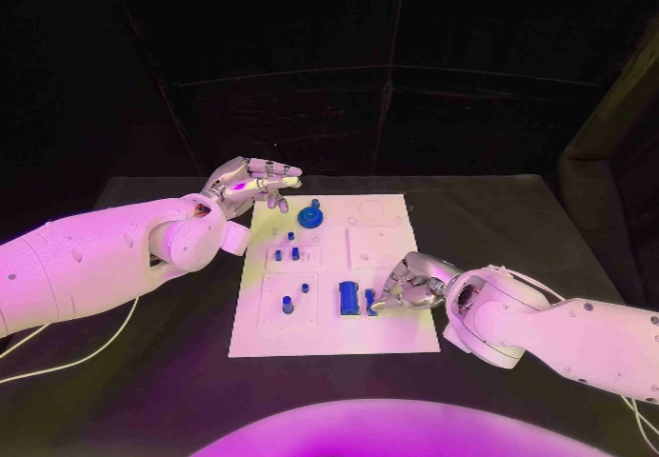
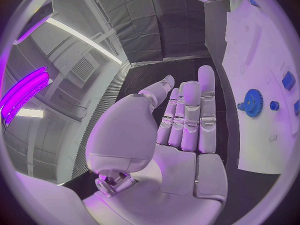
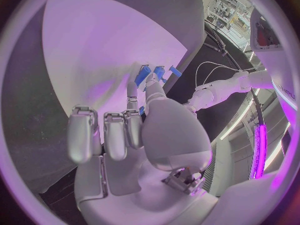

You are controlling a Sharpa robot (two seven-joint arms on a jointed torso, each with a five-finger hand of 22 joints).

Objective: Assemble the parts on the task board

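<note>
The white task board (image 1: 336, 276) lies mid-table. On its far part sits a blue gear (image 1: 311, 217), also in the left wrist view (image 2: 253, 102). Small blue pegs (image 1: 285, 254) stand near the board's left side. A blue block (image 1: 349, 297) lies near the front. Beside it stands a slim blue part (image 1: 369, 303). My right hand (image 1: 412, 283) reaches to it from the right and hovers over the blue part (image 3: 142, 76), thumb and finger closed, the other fingers curled. My left hand (image 1: 254, 183) hovers over the board's far left corner, fingers (image 2: 187, 115) straight and holding nothing.
The board (image 2: 262, 45) takes up the middle of the black table (image 1: 522, 228). Two more small blue pegs (image 1: 289, 305) stand in the front left section. White cables (image 1: 83, 357) trail over the table's left side below my left arm.
</note>
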